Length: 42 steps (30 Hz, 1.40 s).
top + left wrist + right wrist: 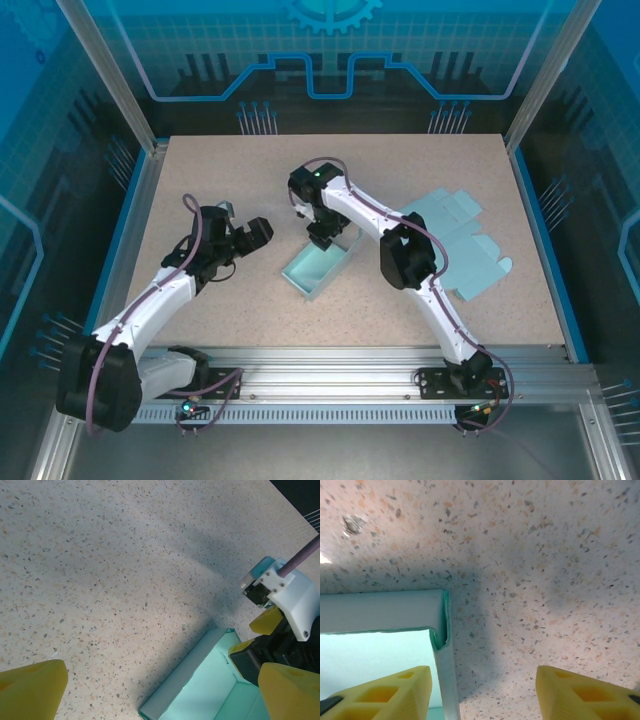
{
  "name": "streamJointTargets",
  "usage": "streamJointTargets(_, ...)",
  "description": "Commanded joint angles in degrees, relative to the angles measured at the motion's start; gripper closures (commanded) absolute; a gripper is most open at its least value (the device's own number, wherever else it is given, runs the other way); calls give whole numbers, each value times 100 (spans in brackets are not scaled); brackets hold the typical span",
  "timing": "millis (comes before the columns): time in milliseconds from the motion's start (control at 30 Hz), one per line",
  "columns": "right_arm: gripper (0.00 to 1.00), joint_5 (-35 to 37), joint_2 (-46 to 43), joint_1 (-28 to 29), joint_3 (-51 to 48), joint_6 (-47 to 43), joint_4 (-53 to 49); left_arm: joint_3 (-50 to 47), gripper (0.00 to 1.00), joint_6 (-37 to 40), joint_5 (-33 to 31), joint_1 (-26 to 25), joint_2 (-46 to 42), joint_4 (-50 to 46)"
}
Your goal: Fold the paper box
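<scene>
Sitting open-topped at mid-frame from above, the pale teal folded paper box [318, 268] shows only its bare floor. Right arm's yellow fingers [395, 692] stand spread astride its upper corner wall. Left arm's fingers [35, 687] gape wide to its left over open speckled bench [200, 170]. A flat teal paper cut-out [470, 245] lies near the right edge.

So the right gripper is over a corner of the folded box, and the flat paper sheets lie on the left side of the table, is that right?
Not quite: the flat paper sheets lie on the right side of the table, as the top external view shows. The right gripper is indeed over a corner of the folded box.
</scene>
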Motion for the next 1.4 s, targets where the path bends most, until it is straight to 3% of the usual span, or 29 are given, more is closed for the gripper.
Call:
streamJointTargets(0, 42, -105, -212, -157, -393, -51, 157, -146, 1, 28, 157, 67, -5, 133)
streamJointTargets(167, 54, -3, -181, -198, -784, -71, 594, -154, 1, 35, 114, 67, -17, 138)
streamJointTargets(367, 98, 883, -157, -91, -1165, -63, 1134, -110, 1, 96, 4, 68, -61, 55)
streamJointTargets(633, 100, 2570, 525, 326, -1400, -445, 1463, -105, 1, 97, -22, 68, -30, 113)
streamJointTargets(867, 100, 2241, 419, 398, -1572, -209, 1537, -110, 1, 121, -38, 67, -51, 99)
streamJointTargets(1100, 62, 1579, -275, 416, -1469, -488, 1719, -110, 1, 133, -26, 67, -137, 88)
streamJointTargets(1200, 51, 1277, -465, 428, -1465, -737, 1953, -175, 1, 90, -62, 67, -246, 123)
streamJointTargets(1367, 40, 1528, -421, 495, -847, -879, 1793, -207, 1, 63, -74, 68, -350, 165)
